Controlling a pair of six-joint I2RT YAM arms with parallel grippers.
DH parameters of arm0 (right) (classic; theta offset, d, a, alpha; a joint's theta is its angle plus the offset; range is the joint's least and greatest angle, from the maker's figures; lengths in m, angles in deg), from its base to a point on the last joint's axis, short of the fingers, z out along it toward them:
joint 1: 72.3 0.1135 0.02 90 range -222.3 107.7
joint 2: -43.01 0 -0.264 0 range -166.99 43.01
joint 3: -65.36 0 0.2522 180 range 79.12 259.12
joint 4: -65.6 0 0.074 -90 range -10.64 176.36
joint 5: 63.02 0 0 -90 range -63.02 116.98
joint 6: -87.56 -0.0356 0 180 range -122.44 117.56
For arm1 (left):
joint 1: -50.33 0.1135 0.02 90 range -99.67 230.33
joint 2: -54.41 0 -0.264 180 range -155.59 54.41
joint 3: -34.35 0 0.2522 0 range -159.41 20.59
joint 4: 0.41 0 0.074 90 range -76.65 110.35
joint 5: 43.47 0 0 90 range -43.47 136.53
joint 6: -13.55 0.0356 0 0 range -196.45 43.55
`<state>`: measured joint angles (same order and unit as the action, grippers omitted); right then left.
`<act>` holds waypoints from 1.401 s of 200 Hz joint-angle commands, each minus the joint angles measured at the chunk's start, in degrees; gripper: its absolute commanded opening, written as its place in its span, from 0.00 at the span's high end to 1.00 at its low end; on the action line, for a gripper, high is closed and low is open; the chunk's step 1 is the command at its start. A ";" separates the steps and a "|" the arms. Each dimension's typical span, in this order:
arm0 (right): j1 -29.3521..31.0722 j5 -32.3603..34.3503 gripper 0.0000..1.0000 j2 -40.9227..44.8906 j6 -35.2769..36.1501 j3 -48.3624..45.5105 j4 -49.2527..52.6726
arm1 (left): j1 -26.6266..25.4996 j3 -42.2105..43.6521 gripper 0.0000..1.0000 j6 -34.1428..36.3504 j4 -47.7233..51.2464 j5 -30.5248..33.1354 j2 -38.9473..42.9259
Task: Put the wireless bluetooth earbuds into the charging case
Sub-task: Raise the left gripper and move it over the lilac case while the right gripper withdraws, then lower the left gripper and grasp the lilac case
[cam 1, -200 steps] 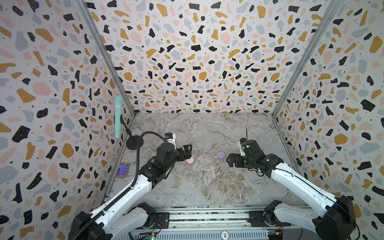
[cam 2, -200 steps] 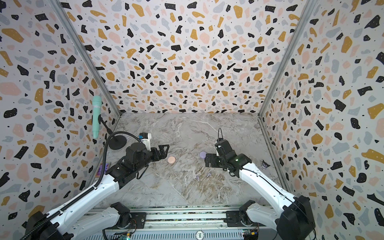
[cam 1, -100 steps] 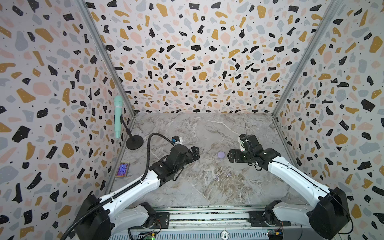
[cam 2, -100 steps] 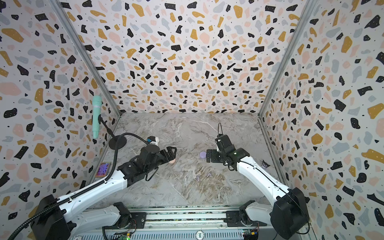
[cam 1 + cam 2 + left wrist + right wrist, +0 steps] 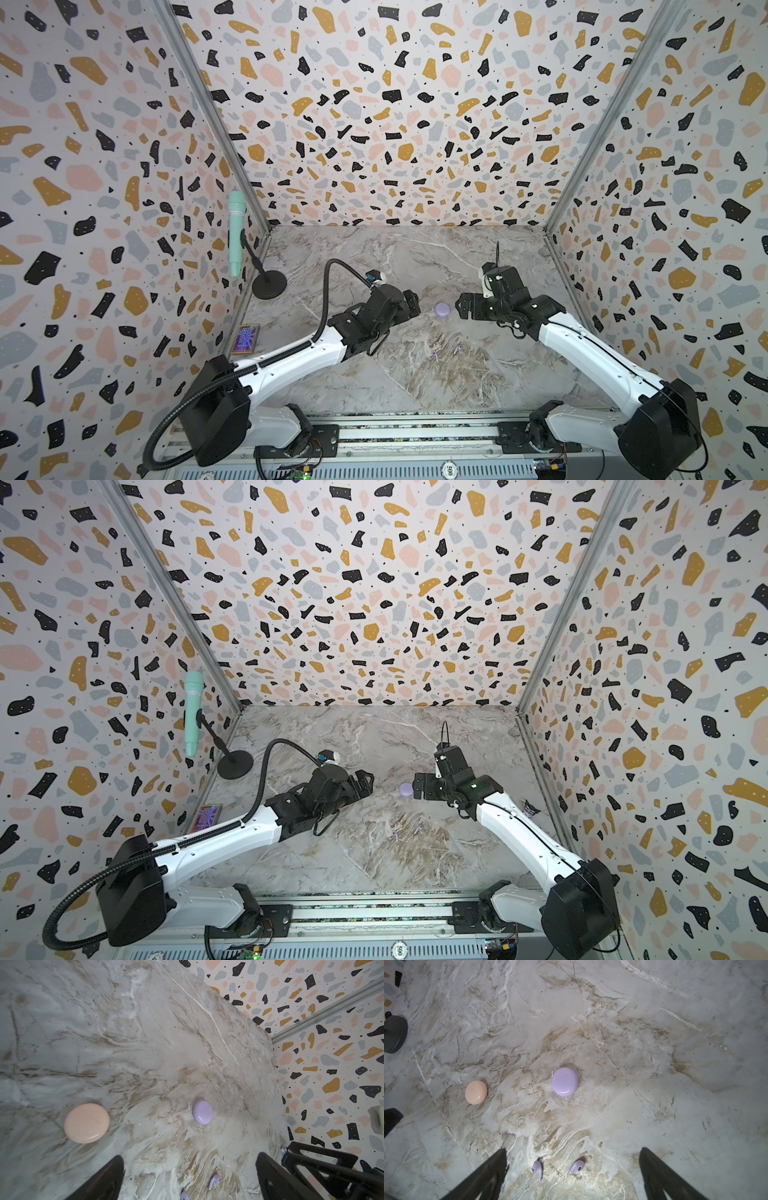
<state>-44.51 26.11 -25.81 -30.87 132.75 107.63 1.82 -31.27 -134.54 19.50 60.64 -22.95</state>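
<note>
A closed lavender charging case [image 5: 441, 308] [image 5: 406, 789] lies mid-table between my two grippers. Two lavender earbuds [image 5: 537, 1169] [image 5: 576, 1166] lie loose on the marble, nearer the front than that case; in both top views they show as tiny specks [image 5: 435, 355] [image 5: 419, 828]. A closed peach charging case [image 5: 86, 1123] [image 5: 476, 1092] sits to its left and is hidden under my left arm in both top views. My left gripper [image 5: 409, 305] [image 5: 189, 1156] is open and empty just left of the lavender case. My right gripper [image 5: 462, 306] [image 5: 573, 1149] is open and empty just right of it.
A mint microphone [image 5: 236, 232] on a black round stand [image 5: 269, 286] occupies the back left corner. A small colourful card [image 5: 246, 338] lies by the left wall. A small dark scrap [image 5: 530, 810] lies by the right wall. Terrazzo-patterned walls enclose three sides.
My left arm has swung right toward the table's middle and now covers the peach case in the top views. My right gripper shifted slightly. Both stayed open.
</note>
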 commanded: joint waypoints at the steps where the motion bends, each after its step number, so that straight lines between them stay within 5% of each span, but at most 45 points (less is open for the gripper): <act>1: -0.82 0.32 0.01 3.19 -0.52 -0.66 0.00 | -1.58 -3.33 0.00 -1.57 0.39 0.85 -2.78; 48: -3.31 2.18 0.00 9.73 -1.54 -1.00 2.33 | -3.79 -8.97 0.00 -4.62 2.41 0.13 -10.96; 161: -3.47 1.66 0.00 22.60 -1.12 3.28 11.73 | -5.10 -39.96 0.00 -6.68 23.07 -1.49 -40.68; 243: -3.46 0.74 0.00 26.36 3.12 6.84 15.69 | -4.97 -62.75 0.14 -8.41 37.26 -0.49 -57.59; 280: -3.49 -0.34 0.00 27.45 4.23 7.63 16.86 | -4.58 -65.78 0.21 -9.83 38.72 -1.64 -60.98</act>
<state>-47.90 26.44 0.38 -28.48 137.71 122.34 -3.03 -94.98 -143.00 53.84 59.08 -82.56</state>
